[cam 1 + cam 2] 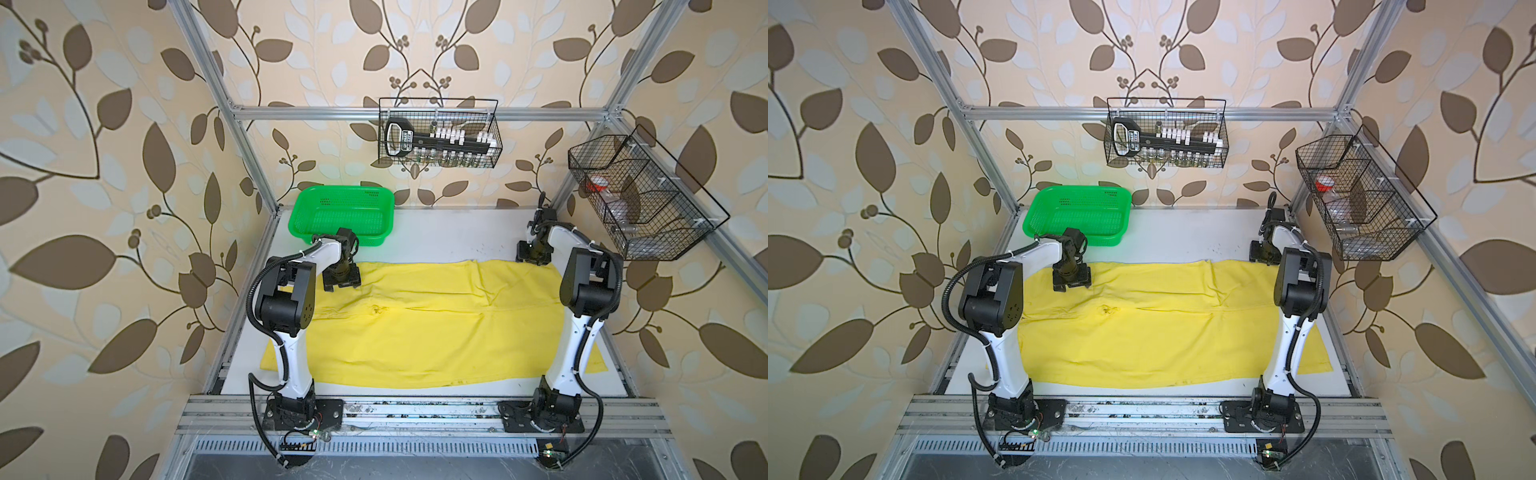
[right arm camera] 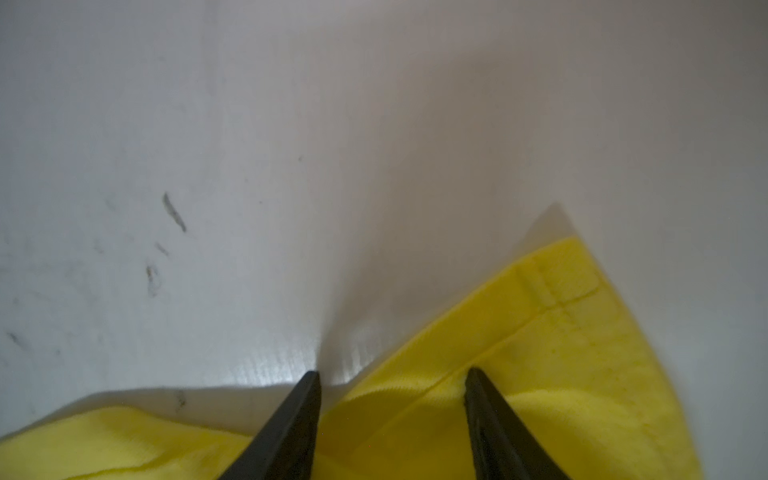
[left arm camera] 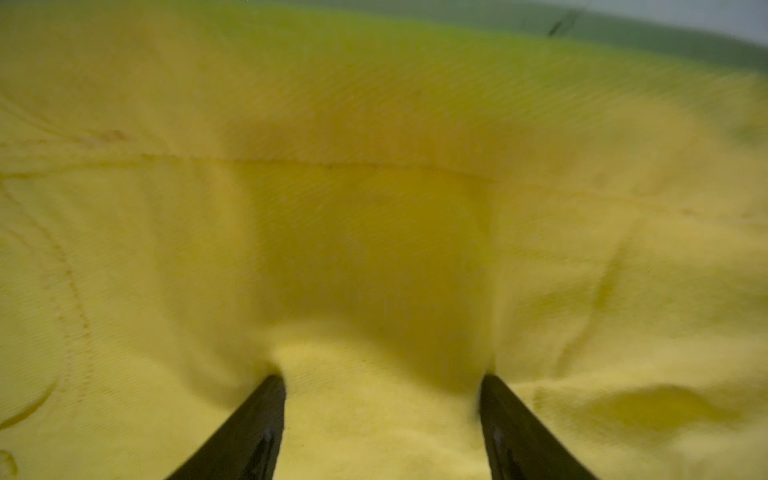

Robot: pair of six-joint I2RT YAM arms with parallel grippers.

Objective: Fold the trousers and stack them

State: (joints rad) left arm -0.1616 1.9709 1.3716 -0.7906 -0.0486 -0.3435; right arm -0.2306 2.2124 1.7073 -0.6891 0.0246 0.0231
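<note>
The yellow trousers point(image 1: 436, 332) lie spread flat across the white table point(image 1: 449, 237), seen in both top views, with the trousers point(image 1: 1154, 332) running side to side. My left gripper point(image 1: 341, 283) is down on their far left part. In the left wrist view it point(image 3: 381, 378) is open, both fingertips pressing into the trousers point(image 3: 374, 232) with fabric bulging between them. My right gripper point(image 1: 534, 255) is at the far right corner. In the right wrist view it point(image 2: 392, 372) is open, straddling the hemmed edge of the trousers point(image 2: 561, 332).
A green perforated basket point(image 1: 343, 212) stands at the back left of the table, just behind the left gripper. A black wire basket point(image 1: 440, 133) hangs on the back rail and another wire basket point(image 1: 636, 195) on the right frame. Bare table shows behind the trousers.
</note>
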